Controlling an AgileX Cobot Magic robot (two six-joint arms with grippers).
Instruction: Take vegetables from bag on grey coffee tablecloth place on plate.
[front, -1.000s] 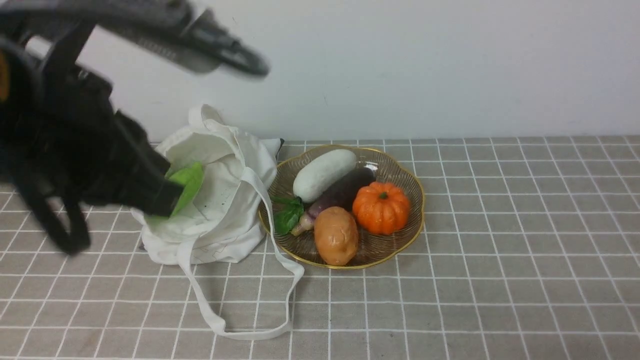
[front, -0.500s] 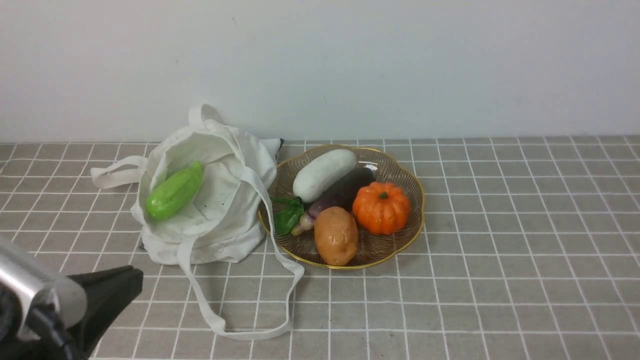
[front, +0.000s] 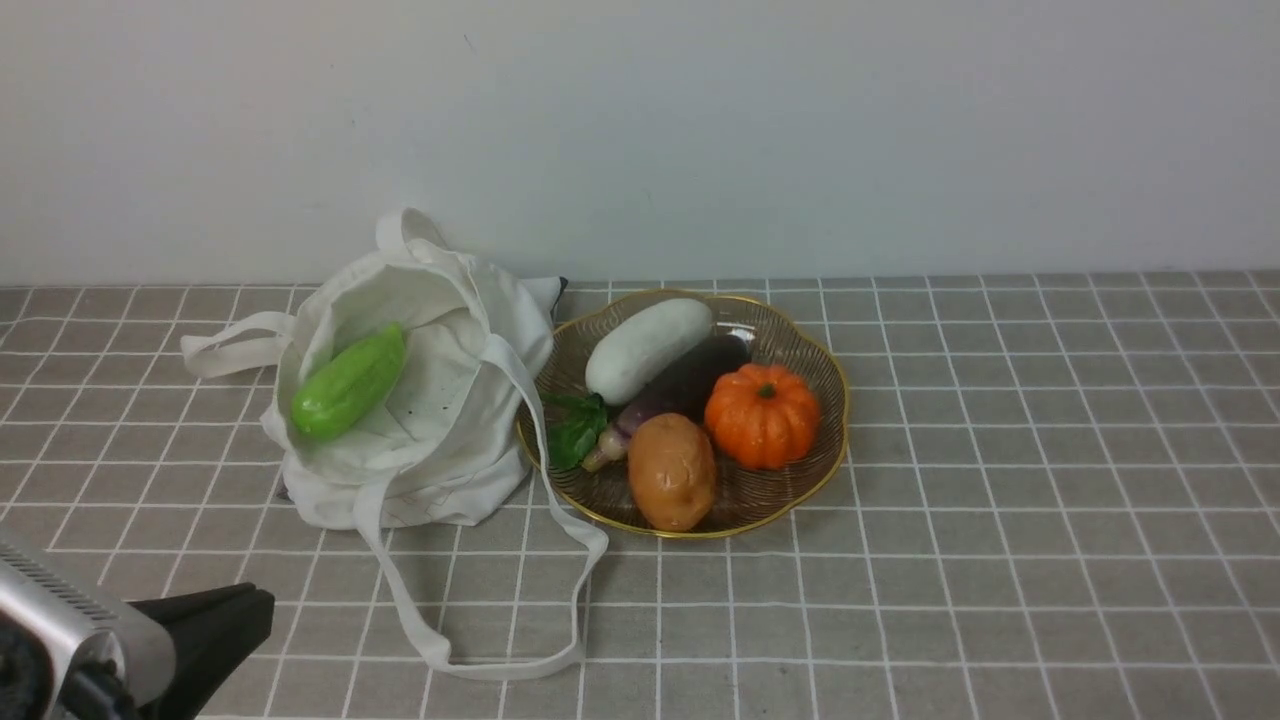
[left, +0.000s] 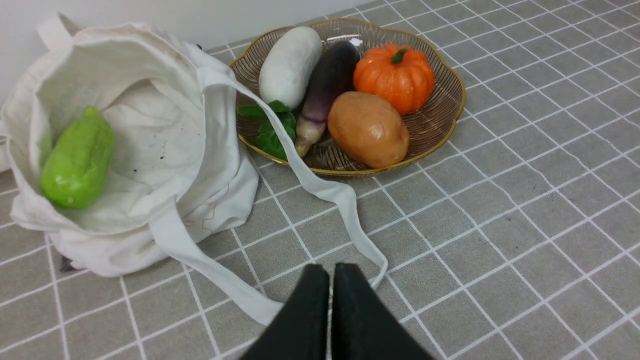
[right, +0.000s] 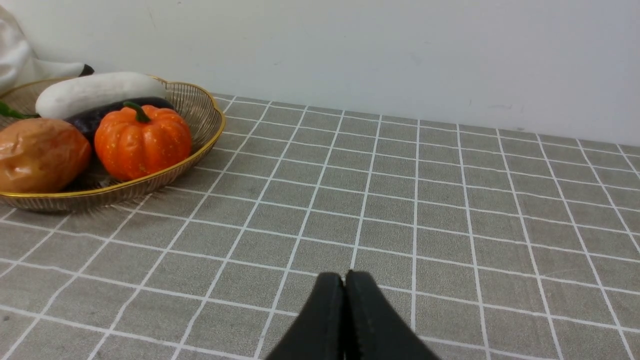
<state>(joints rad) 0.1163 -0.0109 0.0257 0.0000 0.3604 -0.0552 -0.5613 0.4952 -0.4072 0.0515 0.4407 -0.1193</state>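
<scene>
Hovering over tablecloth (left: 500, 200) | L jaws pressed together, grip nthg | R jaws same

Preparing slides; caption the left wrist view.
One bright green ridged gourd lies in off-white canvas tote beside amber ribbed-glass plate of vegetables.

Both closed, nothing held.
The left gripper (left: 330, 272) and right gripper (right: 344, 280) hold fingers (left: 310, 305) pressed together; left arm (front: 60, 615) sits higher.
</scene>
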